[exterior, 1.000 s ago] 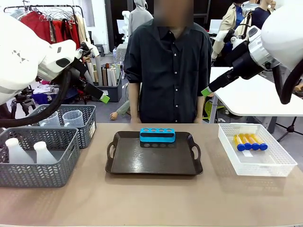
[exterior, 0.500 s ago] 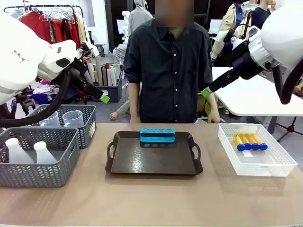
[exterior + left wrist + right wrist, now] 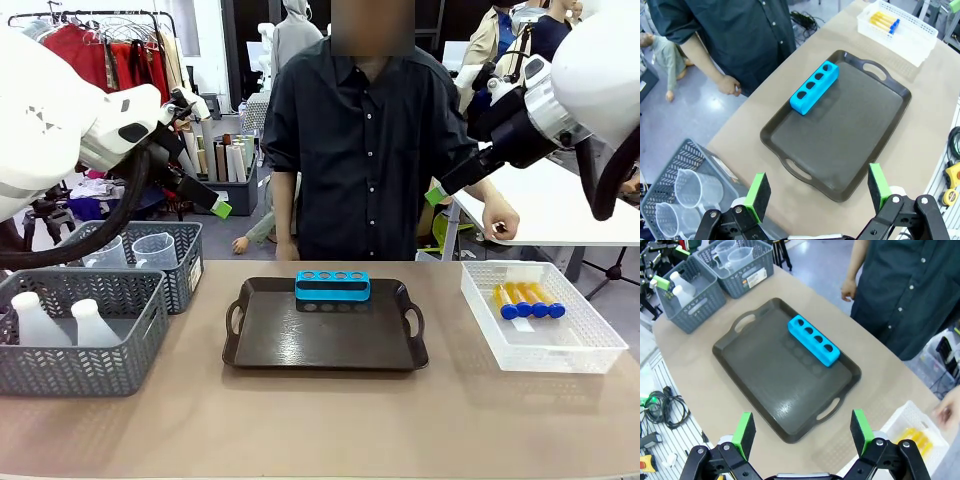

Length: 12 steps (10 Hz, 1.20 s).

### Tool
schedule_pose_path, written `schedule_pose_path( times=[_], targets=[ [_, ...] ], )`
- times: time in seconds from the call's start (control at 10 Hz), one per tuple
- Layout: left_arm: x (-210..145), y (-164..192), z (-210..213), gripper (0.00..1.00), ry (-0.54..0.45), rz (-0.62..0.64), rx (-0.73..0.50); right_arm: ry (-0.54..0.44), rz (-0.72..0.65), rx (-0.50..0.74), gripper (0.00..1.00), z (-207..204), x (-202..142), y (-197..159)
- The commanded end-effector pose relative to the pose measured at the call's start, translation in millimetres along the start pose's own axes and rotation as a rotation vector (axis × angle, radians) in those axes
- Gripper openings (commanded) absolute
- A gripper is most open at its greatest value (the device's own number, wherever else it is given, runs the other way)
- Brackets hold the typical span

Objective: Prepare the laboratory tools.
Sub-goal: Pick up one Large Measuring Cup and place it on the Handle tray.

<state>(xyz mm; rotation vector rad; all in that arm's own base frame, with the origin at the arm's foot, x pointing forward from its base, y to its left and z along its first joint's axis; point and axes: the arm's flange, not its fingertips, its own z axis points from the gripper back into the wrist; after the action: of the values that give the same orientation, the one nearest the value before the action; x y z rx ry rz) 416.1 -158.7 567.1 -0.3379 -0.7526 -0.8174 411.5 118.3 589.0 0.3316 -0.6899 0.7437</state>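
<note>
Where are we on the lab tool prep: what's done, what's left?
Done: the rack stands on the tray. In hand: nothing; the left gripper and right gripper are both open above the table. Left: the four tubes lie in the white basket, and the beakers and flasks sit in the grey baskets.

My front camera sits fairly low at the robot's edge of the table (image 3: pixel 320 430), facing straight across at the person (image 3: pixel 365 150) on the far side. Both wrist cameras hang well above the table, tilted down from opposite ends. All three views share the dark brown tray (image 3: pixel 325 350) and blue rack (image 3: pixel 332 285). The left wrist view reaches the white basket (image 3: pixel 890 42), the right the grey baskets (image 3: pixel 747 275).
</note>
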Motion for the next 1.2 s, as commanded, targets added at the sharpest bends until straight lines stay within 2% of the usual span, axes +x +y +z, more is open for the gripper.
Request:
schedule_pose_path(
  times=[0.0,0.1,0.2,0.4,0.7,0.9,1.0,1.1],
  targets=[
    [5,7,9,1.0,0.068,0.045,0.063,-0.004,-0.008,0.009,1.0,0,1,0],
    [13,35,13,1.0,0.133,0.126,0.142,-0.004,-0.008,0.009,1.0,0,1,0],
    [15,51,13,1.0,0.164,0.102,0.237,-0.004,-0.008,0.009,1.0,0,1,0],
    [14,93,20,1.0,0.229,0.209,0.276,-0.004,-0.008,0.009,1.0,0,1,0],
    [-9,157,12,1.0,0.365,0.379,0.348,-0.004,-0.008,0.009,1.0,0,1,0],
    [-21,177,6,1.0,0.419,0.451,0.366,-0.004,-0.008,0.009,1.0,0,1,0],
    [-20,176,3,1.0,0.404,0.44,0.345,-0.004,-0.008,0.009,1.0,0,1,0],
    [-34,179,7,1.0,0.39,0.414,0.355,-0.004,-0.008,0.009,1.0,0,1,0]
  ],
)
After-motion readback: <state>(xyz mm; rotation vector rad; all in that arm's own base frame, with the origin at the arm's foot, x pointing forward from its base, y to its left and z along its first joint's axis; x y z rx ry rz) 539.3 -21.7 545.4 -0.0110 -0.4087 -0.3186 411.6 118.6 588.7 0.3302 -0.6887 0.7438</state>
